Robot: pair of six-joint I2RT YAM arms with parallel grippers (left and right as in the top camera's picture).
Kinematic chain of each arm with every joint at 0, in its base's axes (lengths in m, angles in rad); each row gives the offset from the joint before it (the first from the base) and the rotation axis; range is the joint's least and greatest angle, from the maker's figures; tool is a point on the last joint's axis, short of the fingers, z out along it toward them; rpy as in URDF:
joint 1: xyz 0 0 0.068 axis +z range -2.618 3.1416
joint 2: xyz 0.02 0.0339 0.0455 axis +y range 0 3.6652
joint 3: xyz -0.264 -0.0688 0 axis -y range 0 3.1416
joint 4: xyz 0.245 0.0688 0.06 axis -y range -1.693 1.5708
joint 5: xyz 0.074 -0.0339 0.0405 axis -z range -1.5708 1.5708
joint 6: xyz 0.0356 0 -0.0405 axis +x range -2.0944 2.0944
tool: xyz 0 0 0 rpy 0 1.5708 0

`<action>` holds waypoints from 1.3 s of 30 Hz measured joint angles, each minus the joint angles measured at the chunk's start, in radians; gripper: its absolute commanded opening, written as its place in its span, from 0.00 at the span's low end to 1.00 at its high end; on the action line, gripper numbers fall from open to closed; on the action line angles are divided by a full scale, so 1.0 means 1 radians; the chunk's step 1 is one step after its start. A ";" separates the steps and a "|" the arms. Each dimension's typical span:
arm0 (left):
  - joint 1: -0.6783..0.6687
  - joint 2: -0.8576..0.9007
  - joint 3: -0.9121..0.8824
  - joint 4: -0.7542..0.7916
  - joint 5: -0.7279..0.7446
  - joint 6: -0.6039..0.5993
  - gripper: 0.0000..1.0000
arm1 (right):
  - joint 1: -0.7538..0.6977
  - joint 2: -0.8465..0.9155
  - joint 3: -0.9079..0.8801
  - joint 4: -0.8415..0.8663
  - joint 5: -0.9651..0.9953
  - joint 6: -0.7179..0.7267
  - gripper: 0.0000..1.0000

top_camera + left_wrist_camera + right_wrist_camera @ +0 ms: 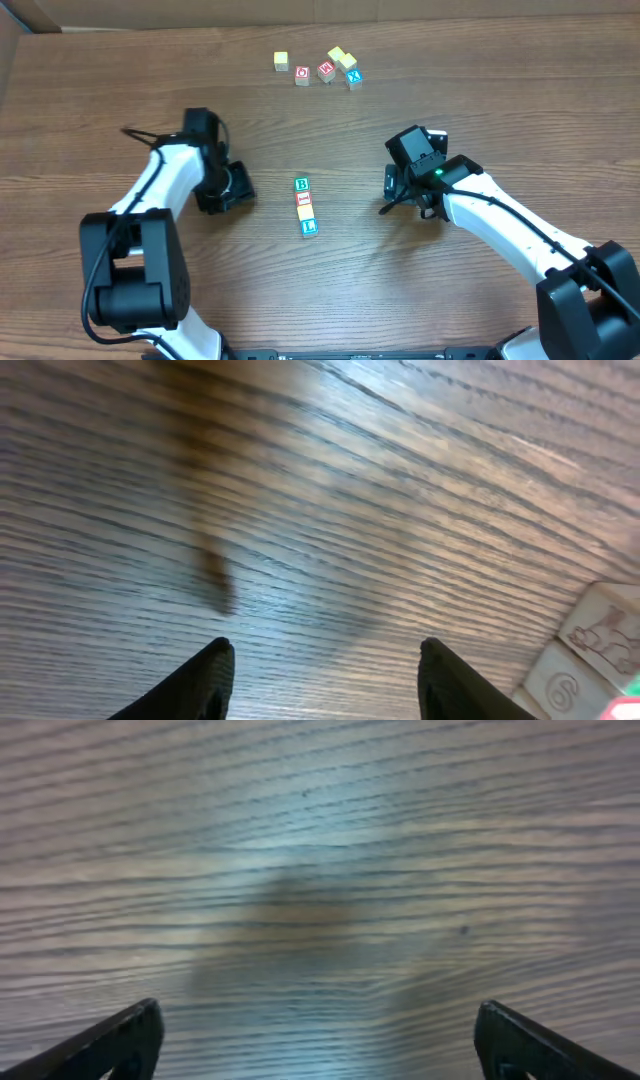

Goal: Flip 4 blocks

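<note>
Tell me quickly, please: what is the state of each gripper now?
Left gripper: open, holding nothing.
Right gripper: open wide, holding nothing.

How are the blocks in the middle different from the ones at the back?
The row of blocks is a neat straight line, cubes touching; the bunch of blocks is scattered, some cubes apart. The row lies at the middle of the table; the bunch near its far edge. The row has four cubes; the bunch has more. Both are small cubes with coloured faces.
</note>
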 measured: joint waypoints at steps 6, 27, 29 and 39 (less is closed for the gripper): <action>0.050 0.000 0.003 0.002 0.076 0.026 0.80 | 0.000 0.000 0.000 0.010 0.021 -0.020 1.00; 0.049 0.000 0.003 0.011 0.099 0.030 1.00 | -0.001 0.000 0.000 0.010 0.039 -0.026 1.00; 0.049 0.000 0.003 0.011 0.099 0.030 1.00 | -0.001 0.000 0.000 0.011 0.039 -0.027 1.00; 0.049 0.000 0.003 0.011 0.099 0.030 1.00 | -0.001 0.000 0.000 0.011 0.039 -0.027 1.00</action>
